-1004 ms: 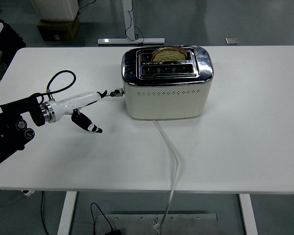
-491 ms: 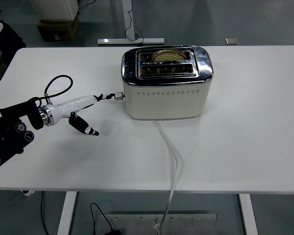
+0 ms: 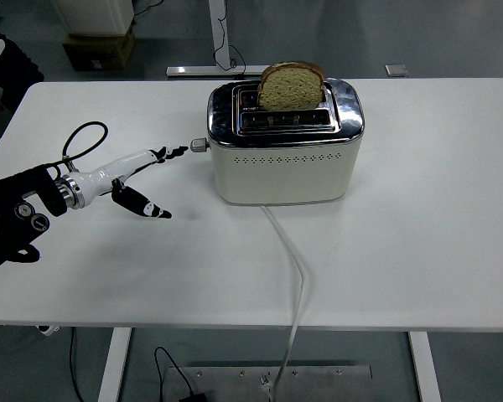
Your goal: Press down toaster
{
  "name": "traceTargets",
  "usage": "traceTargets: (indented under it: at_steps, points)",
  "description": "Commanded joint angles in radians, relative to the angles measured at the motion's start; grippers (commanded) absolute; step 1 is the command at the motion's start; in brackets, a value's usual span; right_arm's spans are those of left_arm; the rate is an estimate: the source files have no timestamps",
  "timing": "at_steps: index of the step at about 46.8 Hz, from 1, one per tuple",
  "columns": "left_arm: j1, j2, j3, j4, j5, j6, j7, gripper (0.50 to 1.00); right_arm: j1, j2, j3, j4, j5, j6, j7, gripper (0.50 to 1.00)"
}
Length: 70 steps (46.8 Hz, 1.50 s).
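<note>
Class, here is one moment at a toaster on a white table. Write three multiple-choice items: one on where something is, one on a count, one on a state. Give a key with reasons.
1. Where is the toaster's lever?
A. On its left end, facing the robot's left hand
B. On its right end
C. On its front face

2. How many slices of bread show?
A. None
B. One
C. Two

3. How does the bread sit?
A. Sunk inside the slot
B. Raised well above the slot
C. Lying on the table

Key: 1 A, the lever juts from the toaster toward the left hand. 2 B, a single slice of bread shows. 3 B, it stands clear above the chrome top.
</note>
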Motion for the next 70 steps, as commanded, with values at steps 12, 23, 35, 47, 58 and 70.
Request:
traceTargets:
  at_steps: [12,23,35,47,58,70]
  points:
    - [-0.061,0.063,0.000,0.009,-0.411,-0.013,-0.002,1.000,0.000,0.000,0.000,0.000,0.001,0.000,0.000,0.998]
    - [-0.074,0.043,-0.003,0.064,-0.620,-0.002,-0.003,1.000,0.000,0.000,0.000,0.000,0.001,0.000,0.000,0.998]
    - [-0.073,-0.039,-0.008,0.162,-0.824,0.001,-0.005,1.000,0.000,0.000,0.000,0.000,0.001,0.000,0.000,0.998]
    - [-0.059,-0.136,-0.012,0.289,-1.051,-0.002,-0.005,1.000,0.000,0.000,0.000,0.000,0.001,0.000,0.000,0.998]
    - [-0.050,-0.220,-0.012,0.392,-1.117,0.001,-0.005,1.000,0.000,0.000,0.000,0.000,0.001,0.000,0.000,0.998]
    - [-0.044,-0.222,-0.046,0.440,-1.195,-0.010,-0.005,1.000,0.001,0.000,0.000,0.000,0.001,0.002,-0.002,0.998]
